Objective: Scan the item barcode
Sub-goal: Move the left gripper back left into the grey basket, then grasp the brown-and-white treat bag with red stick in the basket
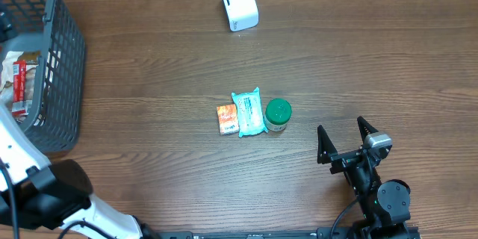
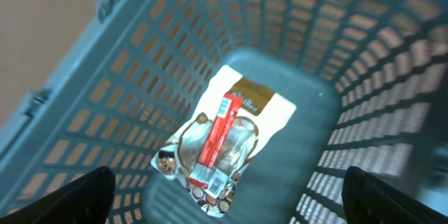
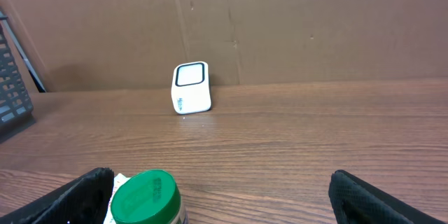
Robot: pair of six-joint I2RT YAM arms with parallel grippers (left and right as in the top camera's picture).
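Your left tool [image 2: 227, 194] stood wide and empty over the basket [image 2: 105, 91]; inside, a red stick pack [image 2: 215, 140] lay on a white pouch [image 2: 276, 105]. Your right tool [image 1: 345, 140] was wide too, near the green-lid jar [image 1: 278, 115] at desk [image 1: 358, 60] ctr; scanner [image 1: 239, 4] well apart.

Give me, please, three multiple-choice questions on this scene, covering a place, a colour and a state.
1. What colour is the lid of the jar? A. red B. yellow C. green
2. Where does the scanner stand? A. near the far edge of the table B. beside the jar C. in the right gripper
3. How is the right gripper? A. shut on the jar B. open and empty C. shut on the scanner
Answers: 1 C, it shows green; 2 A, it stands alone at the far edge; 3 B, it is spread wide with nothing inside.
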